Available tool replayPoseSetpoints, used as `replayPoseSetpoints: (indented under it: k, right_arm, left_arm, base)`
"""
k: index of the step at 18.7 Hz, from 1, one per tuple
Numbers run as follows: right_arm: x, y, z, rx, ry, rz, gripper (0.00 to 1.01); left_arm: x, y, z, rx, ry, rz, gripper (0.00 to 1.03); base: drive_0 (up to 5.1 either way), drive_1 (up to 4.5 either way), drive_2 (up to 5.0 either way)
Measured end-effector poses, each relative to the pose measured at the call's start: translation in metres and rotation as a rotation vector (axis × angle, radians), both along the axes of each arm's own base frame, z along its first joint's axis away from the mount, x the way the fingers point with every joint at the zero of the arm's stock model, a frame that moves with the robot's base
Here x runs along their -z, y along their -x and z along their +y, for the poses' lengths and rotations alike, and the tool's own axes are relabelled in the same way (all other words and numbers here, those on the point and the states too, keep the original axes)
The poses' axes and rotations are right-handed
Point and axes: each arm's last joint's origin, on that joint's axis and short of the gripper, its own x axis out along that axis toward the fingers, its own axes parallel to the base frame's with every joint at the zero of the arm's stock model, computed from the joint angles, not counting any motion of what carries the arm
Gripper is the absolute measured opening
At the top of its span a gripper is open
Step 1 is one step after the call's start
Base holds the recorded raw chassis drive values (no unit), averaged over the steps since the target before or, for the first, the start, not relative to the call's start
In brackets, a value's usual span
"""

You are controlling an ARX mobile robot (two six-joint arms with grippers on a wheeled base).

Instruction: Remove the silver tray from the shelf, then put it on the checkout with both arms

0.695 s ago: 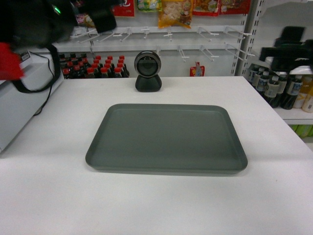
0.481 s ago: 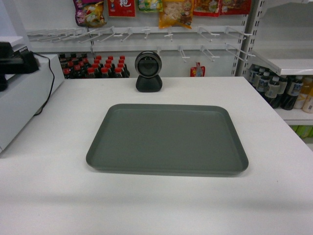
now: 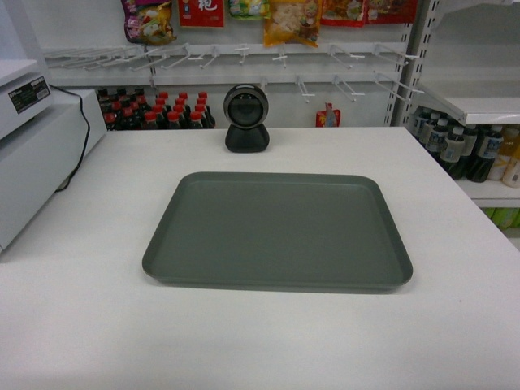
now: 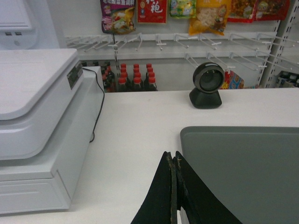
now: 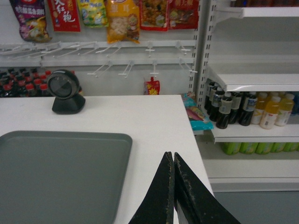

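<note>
The left gripper (image 4: 174, 158) shows in its wrist view with its thin black fingers pressed together on nothing, above the bare counter (image 4: 140, 135) just beside the tray's (image 4: 243, 163) near left corner; the right gripper (image 5: 174, 158) is likewise closed and empty, its tips over the counter (image 5: 159, 121) just right of the tray's (image 5: 60, 168) right rim; neither gripper touches the tray, and neither appears in the head view.

The tray (image 3: 276, 229) lies flat in the middle of the counter (image 3: 260, 341), long side toward the camera, bare inside, well clear of every counter edge; behind it, near the far edge, stands a round black scanner (image 3: 246, 118); a white cash register (image 3: 32, 154) sits at the left, a black cable (image 3: 80, 138) running down its side.

Beyond the counter, rows of red-capped dark bottles (image 3: 154, 110) stand under wall hooks (image 3: 244, 57) and hanging snack bags (image 3: 288, 18); to the right, a white shelf (image 5: 252, 77) stands above bottled drinks (image 5: 247, 109).
</note>
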Motion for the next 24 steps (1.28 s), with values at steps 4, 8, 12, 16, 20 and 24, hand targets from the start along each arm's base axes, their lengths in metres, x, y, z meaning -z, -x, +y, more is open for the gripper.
replayPoseSetpoints:
  k: [4,8,12,16,20,24]
  right_arm:
    - [0.0,0.015,-0.005,0.025,0.0,0.003,0.03]
    - [0.001,0.036,-0.005,0.019,0.0,0.011,0.03]
    - [0.0,0.049,-0.005,0.018,0.0,0.006,0.03]
    - [-0.001,0.066,-0.005,0.018,0.0,0.0,0.03]
    - [-0.003,0.079,-0.005,0.018,0.0,-0.008,0.03]
    - [-0.007,0.089,-0.005,0.018,-0.001,-0.018,0.03]
  left_arm:
    - [0.001,0.013,0.005,-0.001,0.005,-0.05,0.01]
    - [0.011,0.035,0.011,0.006,0.001,0.002,0.01]
    - [0.007,0.047,0.023,-0.013,0.003,-0.016,0.01]
    - [0.006,0.064,0.021,0.008,0.003,-0.019,0.01]
    - [0.005,0.077,0.021,0.008,0.003,-0.022,0.01]
    - [0.002,0.087,0.021,0.008,0.003,-0.03,0.01]
  base:
    - [0.0,0.0,0.0]
    - [0.0,0.0,0.0]
    - [0.0,0.0,0.0]
    - [0.0,0.0,0.0]
    - [0.0,0.0,0.0]
    - [0.0,0.0,0.0]
